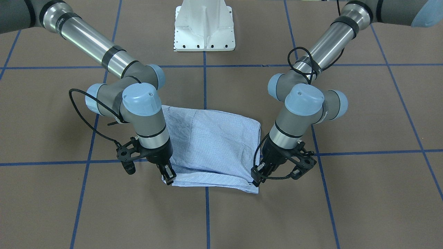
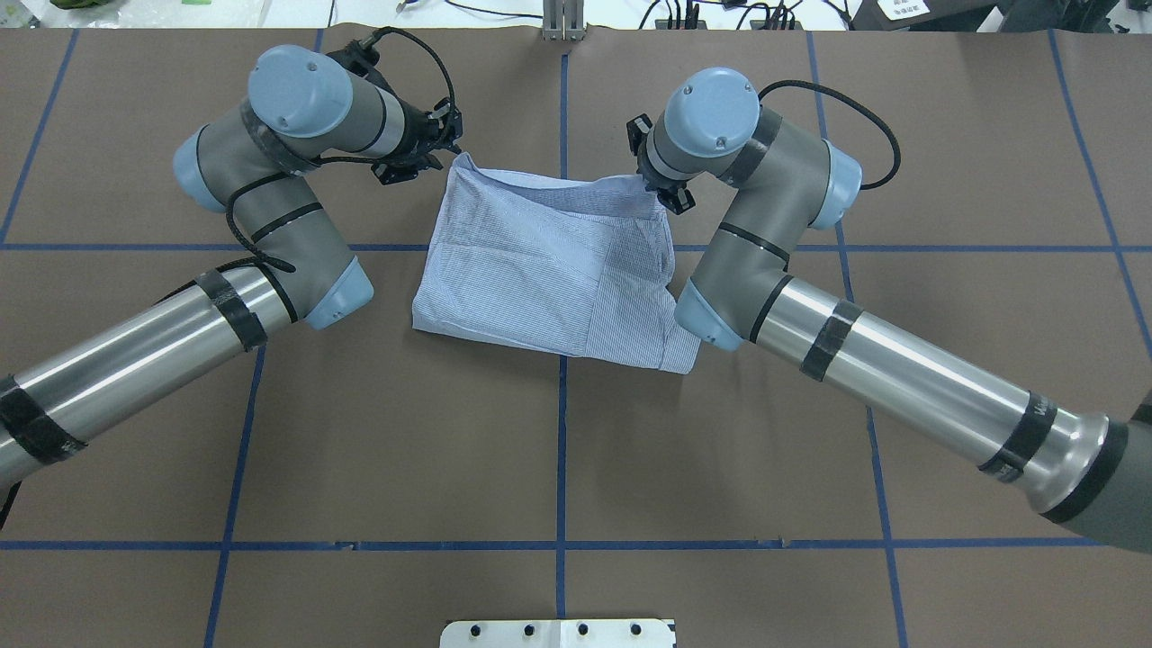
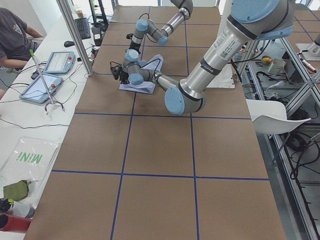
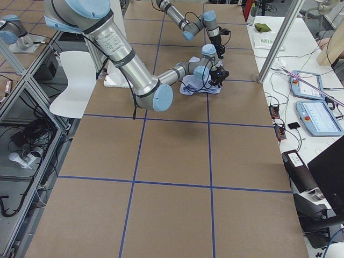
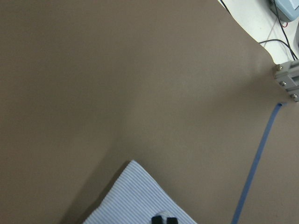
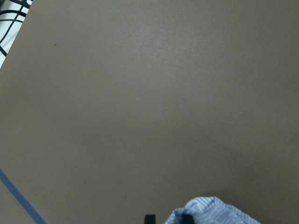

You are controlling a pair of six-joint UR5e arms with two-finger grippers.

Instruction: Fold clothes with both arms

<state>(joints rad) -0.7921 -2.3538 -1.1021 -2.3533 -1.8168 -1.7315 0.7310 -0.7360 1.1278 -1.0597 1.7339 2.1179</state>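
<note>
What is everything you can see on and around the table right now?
shirt: one, light blue with fine white stripes, folded at the table's centre.
table: one, brown with a blue tape grid, under everything.
pedestal base: one, white, at the robot's table edge.
tablets: two, grey-blue, on the white side bench.
chair: one, white, beside the table.
person: one, dark top, seated at the bench.
left arm: one, silver-grey with light blue caps, beside the shirt.
right arm: one, same colours, at the shirt's other side.
left gripper: one, black, letting go of a shirt corner.
right gripper: one, black, letting go of the other far corner.
</note>
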